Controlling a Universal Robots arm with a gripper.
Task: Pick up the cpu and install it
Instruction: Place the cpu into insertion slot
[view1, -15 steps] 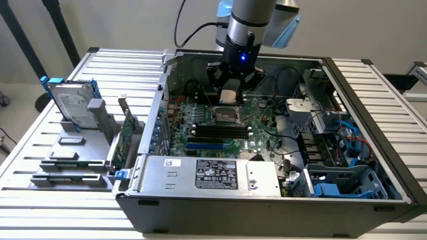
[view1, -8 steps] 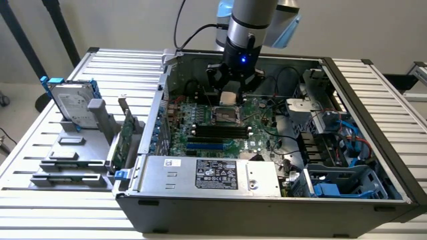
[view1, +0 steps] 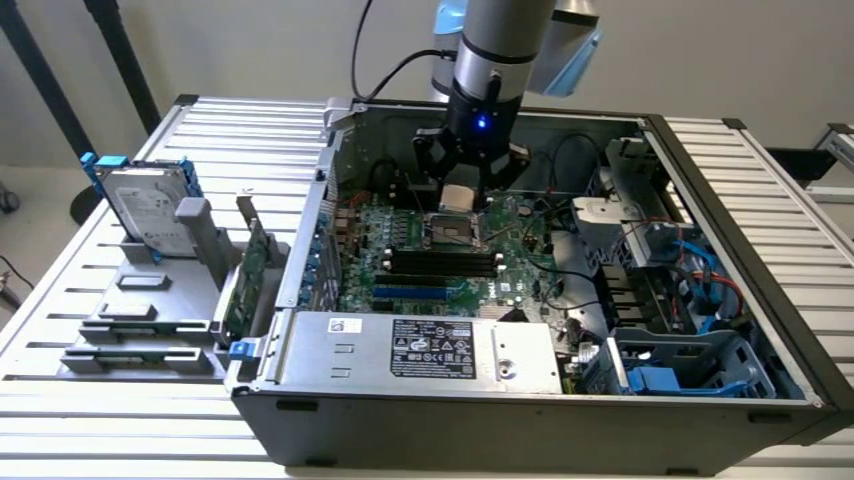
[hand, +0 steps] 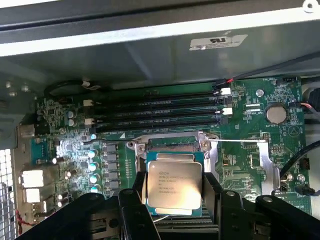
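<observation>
Currently the gripper (view1: 461, 196) is clamped on the cpu (hand: 173, 186), with one black finger (hand: 134, 202) on each of two opposite edges. The cpu hangs inside the case (view1: 534, 425), directly over the socket (hand: 167, 144) on the motherboard (view1: 514, 262). It does not touch the socket. The chip lies flat, with its lid facing the wrist camera and the socket behind it. It is nearly square, so no clear long axis shows. Its edges run parallel to the memory slots (hand: 155, 113), as do its printed lines. The lid is dull silver-grey metal with clipped corners, and a thin green substrate rim surrounds it. The socket frame is bright stamped metal. The board is glossy green and densely populated. The case walls are matte grey sheet steel.
</observation>
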